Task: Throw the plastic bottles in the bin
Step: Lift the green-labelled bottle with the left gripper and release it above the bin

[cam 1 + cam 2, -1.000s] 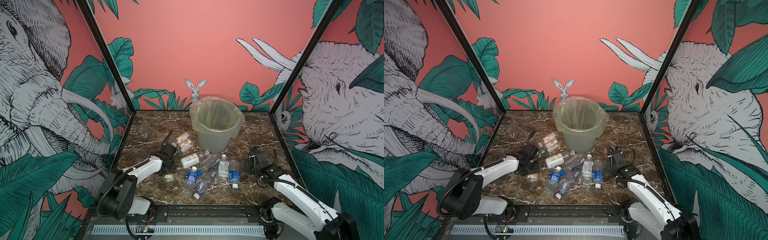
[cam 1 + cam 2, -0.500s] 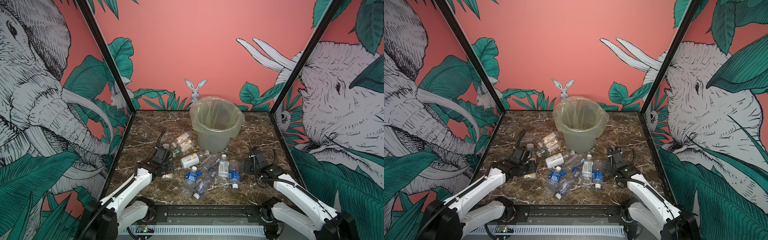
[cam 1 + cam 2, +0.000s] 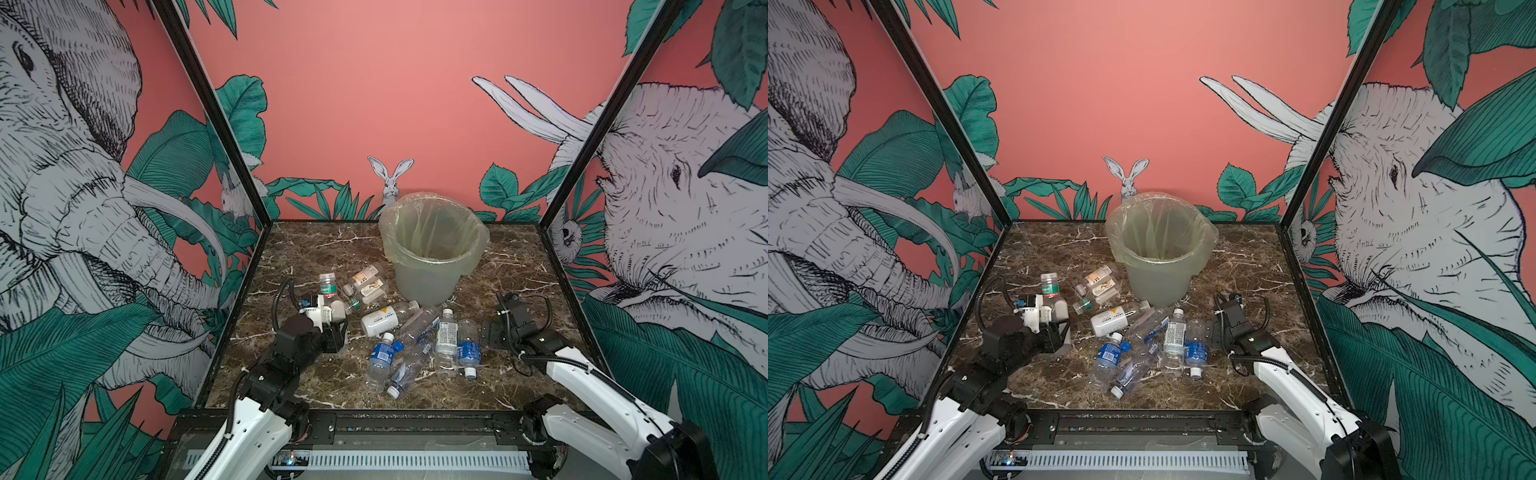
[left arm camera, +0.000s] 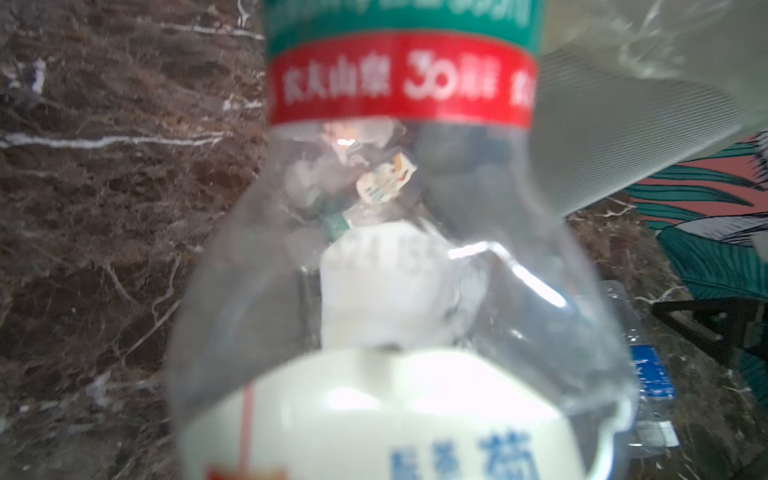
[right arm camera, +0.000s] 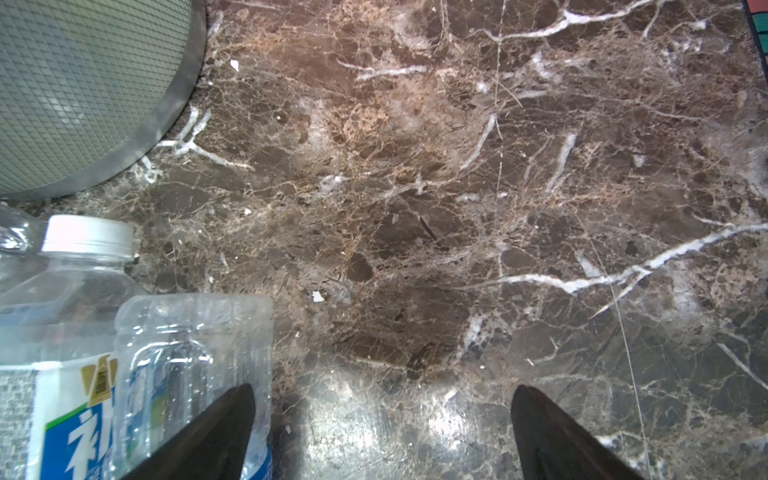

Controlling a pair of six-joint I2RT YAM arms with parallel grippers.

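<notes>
The table (image 3: 519, 266) is glossy brown veined marble. The bin (image 3: 428, 282) is cloudy, finely ribbed plastic, its bag (image 3: 469, 249) thin crinkly film. The white-labelled bottle (image 4: 395, 316) is clear, shiny plastic.

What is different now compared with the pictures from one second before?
The left arm swung round and now reaches in from the front edge; the left pincer drew back slightly and closed on a clear bottle with a white label. The right pincer stayed open and still; the bin and the other bottles did not move.
</notes>
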